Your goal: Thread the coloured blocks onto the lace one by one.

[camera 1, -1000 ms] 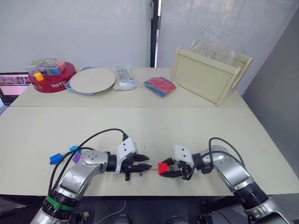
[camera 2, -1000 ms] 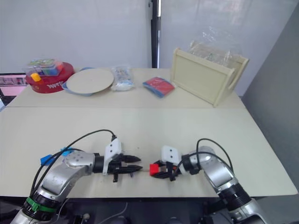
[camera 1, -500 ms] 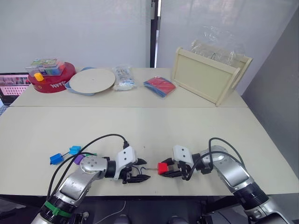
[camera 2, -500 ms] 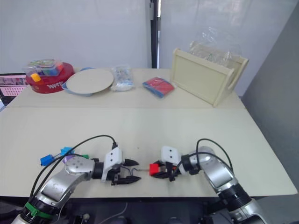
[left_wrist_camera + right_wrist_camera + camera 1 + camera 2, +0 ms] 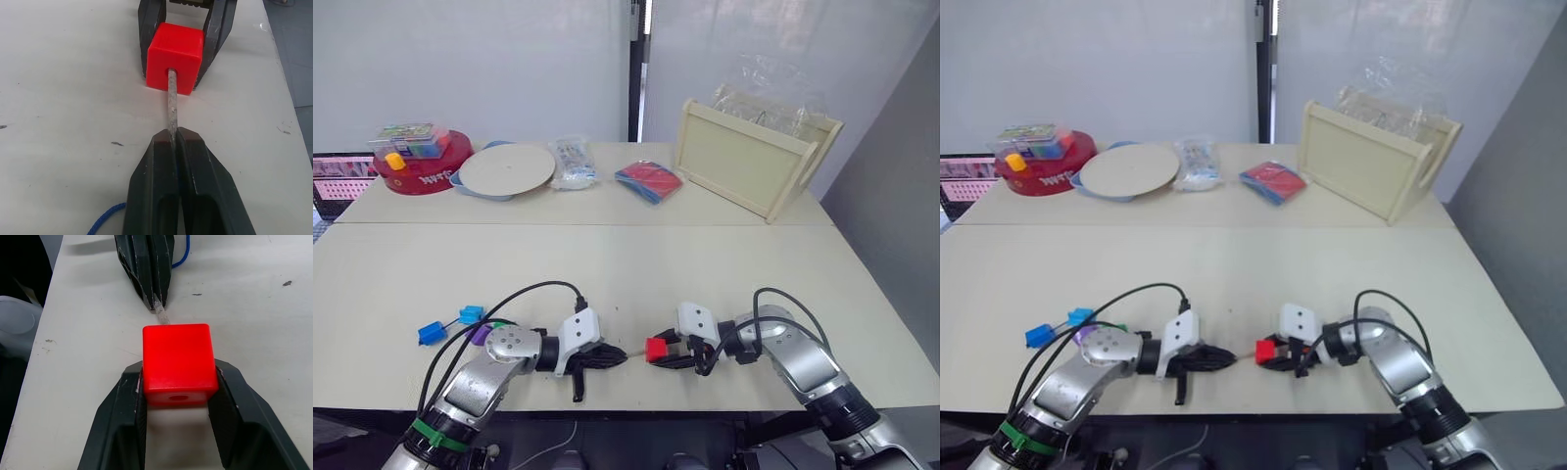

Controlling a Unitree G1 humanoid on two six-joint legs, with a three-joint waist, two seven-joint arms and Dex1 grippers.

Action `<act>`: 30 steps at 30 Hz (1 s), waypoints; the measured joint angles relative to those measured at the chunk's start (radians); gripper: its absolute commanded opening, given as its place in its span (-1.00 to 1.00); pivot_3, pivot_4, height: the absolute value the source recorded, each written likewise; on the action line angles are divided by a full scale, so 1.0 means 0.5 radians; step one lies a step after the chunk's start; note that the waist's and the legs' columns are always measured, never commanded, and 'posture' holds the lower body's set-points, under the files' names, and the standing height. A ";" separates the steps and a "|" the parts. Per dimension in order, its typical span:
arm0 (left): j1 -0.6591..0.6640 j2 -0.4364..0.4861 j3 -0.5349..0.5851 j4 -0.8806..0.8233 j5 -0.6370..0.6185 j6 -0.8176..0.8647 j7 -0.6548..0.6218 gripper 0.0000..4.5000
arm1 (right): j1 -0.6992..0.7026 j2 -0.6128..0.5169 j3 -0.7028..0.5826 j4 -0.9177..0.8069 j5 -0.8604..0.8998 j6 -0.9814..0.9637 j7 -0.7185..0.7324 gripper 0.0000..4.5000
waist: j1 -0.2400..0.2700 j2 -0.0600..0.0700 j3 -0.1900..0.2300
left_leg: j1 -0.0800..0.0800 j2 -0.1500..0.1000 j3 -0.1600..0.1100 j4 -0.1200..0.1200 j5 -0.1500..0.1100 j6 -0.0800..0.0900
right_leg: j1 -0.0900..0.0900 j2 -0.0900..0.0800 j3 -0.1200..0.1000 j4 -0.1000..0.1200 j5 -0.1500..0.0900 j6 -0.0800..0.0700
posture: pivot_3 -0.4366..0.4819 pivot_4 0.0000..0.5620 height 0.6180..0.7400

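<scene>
My right gripper (image 5: 658,350) is shut on the red block (image 5: 175,58) near the table's front edge. Facing it, my left gripper (image 5: 173,141) is shut on the lace (image 5: 171,108) by its pale stiff tip, and that tip enters the hole in the red block's near face. A bit of the dark blue cord (image 5: 105,218) trails on the table beside the left fingers (image 5: 156,196). The red block (image 5: 179,362) sits squarely between the right fingers (image 5: 122,416). Two blue blocks (image 5: 431,333) (image 5: 470,314), a purple block (image 5: 479,335) and a sliver of green lie by my left forearm.
At the back of the table stand a wooden tray (image 5: 752,157) on its side, a flat red-and-blue packet (image 5: 648,180), a clear bag (image 5: 572,162), a pale plate (image 5: 506,168) and a red tin (image 5: 423,163) with a box on top.
My left gripper has gone from open to shut on the lace tip, which was already in the red block's hole. The right gripper has held still.
</scene>
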 measured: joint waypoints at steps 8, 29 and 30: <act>-0.037 -0.011 -0.030 0.011 0.027 -0.005 -0.020 -1.00 | 0.000 -0.032 0.006 -0.030 0.003 0.000 0.030 -0.48 | 0.003 0.000 0.000 | 0.000 0.000 0.000 0.000 0.000 0.000 | 0.000 0.000 0.000 0.000 0.000 0.000 | -0.05 -0.47 1.00; -0.082 -0.017 -0.051 0.014 0.050 0.021 -0.082 -1.00 | -0.012 -0.044 -0.002 -0.047 0.106 0.235 0.123 -0.48 | 0.013 0.000 0.000 | 0.000 0.000 0.000 0.000 0.000 0.000 | 0.000 0.000 0.000 0.000 0.000 0.000 | -0.05 -0.47 1.00; -0.082 -0.016 -0.051 0.007 0.050 0.031 -0.082 -1.00 | -0.023 -0.042 -0.001 -0.035 0.106 0.241 0.136 -0.48 | 0.013 0.000 0.000 | 0.000 0.000 0.000 0.000 0.000 0.000 | 0.000 0.000 0.000 0.000 0.000 0.000 | -0.05 -0.47 1.00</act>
